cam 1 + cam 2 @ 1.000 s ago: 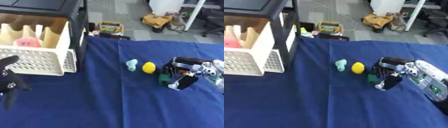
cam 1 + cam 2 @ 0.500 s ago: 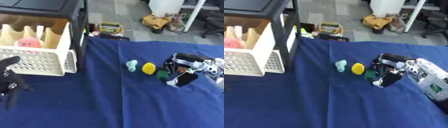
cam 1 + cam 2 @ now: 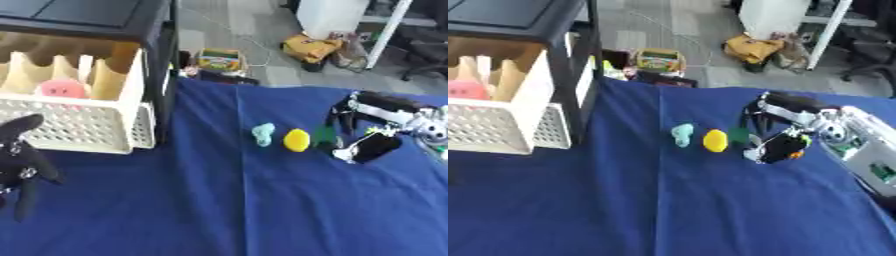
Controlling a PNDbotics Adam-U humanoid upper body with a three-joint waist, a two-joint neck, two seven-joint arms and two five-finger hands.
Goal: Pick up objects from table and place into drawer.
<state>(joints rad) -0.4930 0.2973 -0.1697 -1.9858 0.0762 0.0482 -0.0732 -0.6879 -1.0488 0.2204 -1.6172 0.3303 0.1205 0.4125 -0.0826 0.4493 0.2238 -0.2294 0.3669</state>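
Blue cloth (image 3: 219, 200) covers the table, and two small things lie in a short row on it, nearer the far edge than the near one and right of the middle: a pale teal lump (image 3: 262, 134) and a yellow egg-shaped piece (image 3: 297, 140) just beside it; the right hand holds a dark green piece (image 3: 739, 135) above the cloth. That hand reaches in from the right edge with its fingers curled down over the green piece. A spot of orange shows at the hand's palm side.

All three look small, light and rounded, probably soft or plastic toys, so they should lift easily but may roll or slip out of a shallow pinch. Taking each across its middle, thumb against fingers, seems safest.

Towards the left edge stands the white drawer (image 3: 70, 132), pulled out of a dark-topped cabinet (image 3: 87, 15), with a pink thing (image 3: 63, 90) already inside. Nothing lies between the row and the drawer, though the cabinet's dark post (image 3: 166, 75) stands at the drawer's right corner. The left hand (image 3: 22, 160) hovers at the left edge, fingers relaxed and holding nothing.
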